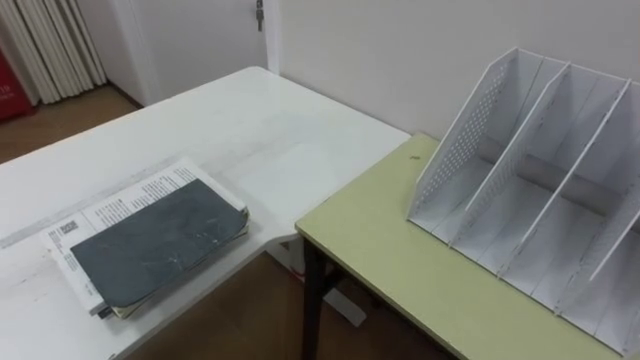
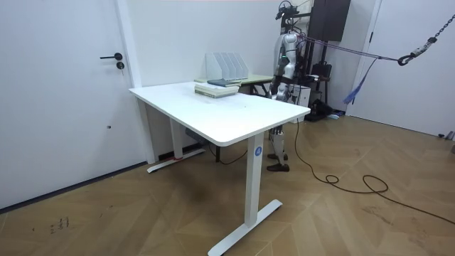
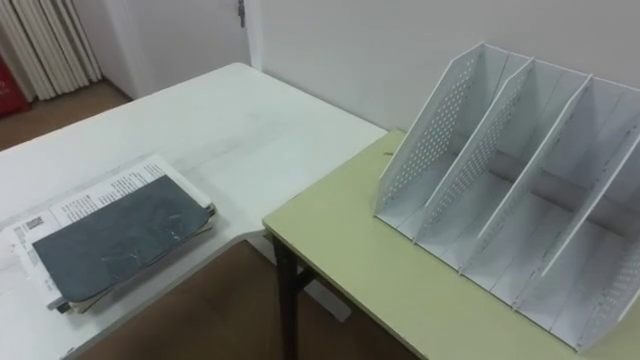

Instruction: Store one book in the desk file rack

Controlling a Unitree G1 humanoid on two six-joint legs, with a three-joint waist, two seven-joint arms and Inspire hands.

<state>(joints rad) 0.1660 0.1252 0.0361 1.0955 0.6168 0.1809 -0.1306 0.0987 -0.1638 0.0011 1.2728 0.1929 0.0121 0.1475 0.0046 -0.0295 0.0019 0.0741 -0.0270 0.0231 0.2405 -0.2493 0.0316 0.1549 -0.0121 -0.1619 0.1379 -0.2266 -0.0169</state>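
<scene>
Book (image 1: 155,245) flat on wht desk (image 1: 250,130)

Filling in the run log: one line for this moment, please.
books: stacked on white table | file rack: empty, on green desk | stored: not yet

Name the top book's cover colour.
The flat top book is dark slate grey; left eye view shows it best.
</scene>
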